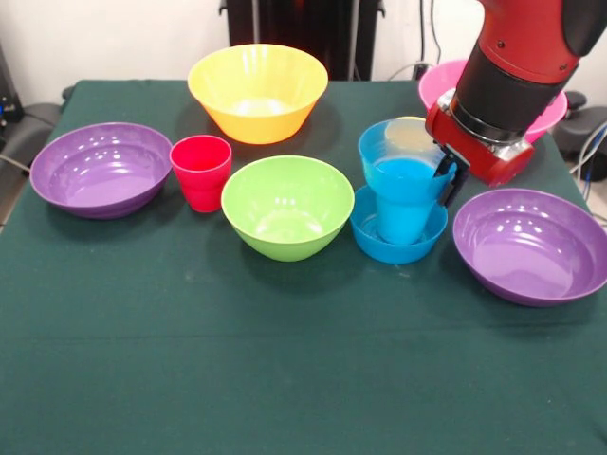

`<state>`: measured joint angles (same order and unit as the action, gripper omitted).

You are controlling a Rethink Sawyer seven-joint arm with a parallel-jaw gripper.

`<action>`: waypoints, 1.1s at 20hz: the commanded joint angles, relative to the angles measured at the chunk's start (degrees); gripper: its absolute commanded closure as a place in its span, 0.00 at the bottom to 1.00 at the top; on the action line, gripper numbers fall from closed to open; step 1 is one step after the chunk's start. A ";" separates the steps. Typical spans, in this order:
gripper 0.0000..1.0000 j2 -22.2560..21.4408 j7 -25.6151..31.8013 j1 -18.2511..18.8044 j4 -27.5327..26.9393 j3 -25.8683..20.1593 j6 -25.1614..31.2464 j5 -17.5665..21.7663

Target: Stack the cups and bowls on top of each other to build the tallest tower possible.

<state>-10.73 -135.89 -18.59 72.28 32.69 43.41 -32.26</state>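
Green cloth covers the table (pixel 285 379), and every item is mouth up.

Tower: a small blue bowl (pixel 398 237) sits right of centre. A blue cup (pixel 403 204) stands inside it. A second blue cup is nested in that cup, tilted, with a pale yellowish surface showing inside it; what that is cannot be determined.

Gripper (pixel 446 175): it is at the right side of the upper blue cup. One dark finger (pixel 453 180) is visible against the cup's rim at the right. The gripper appears closed on the upper cup's rim. The red and black arm (pixel 517 66) descends from the upper right.

Other bowls:
- Lime green bowl (pixel 287 207), just left of the tower, close to the blue bowl.
- Purple bowl (pixel 101 169) at far left.
- Second purple bowl (pixel 531 245) at far right, just beside the tower's base.
- Orange-yellow bowl (pixel 258 90) at the back, centre left.
- Pink bowl (pixel 441 83) at the back right, largely hidden behind the arm.

Other cups: a red cup (pixel 201 171) stands between the left purple bowl and the green bowl, near both, contact uncertain.
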 commanded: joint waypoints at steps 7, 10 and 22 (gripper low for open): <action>1.00 4.57 -10.22 -0.15 2.10 -7.83 -5.19 0.22; 1.00 4.19 -9.97 -0.29 2.64 -8.00 -5.57 0.26; 1.00 3.46 -8.81 0.05 3.09 -8.00 -5.69 0.73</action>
<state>-10.69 -135.89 -18.76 72.28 32.69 42.23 -32.26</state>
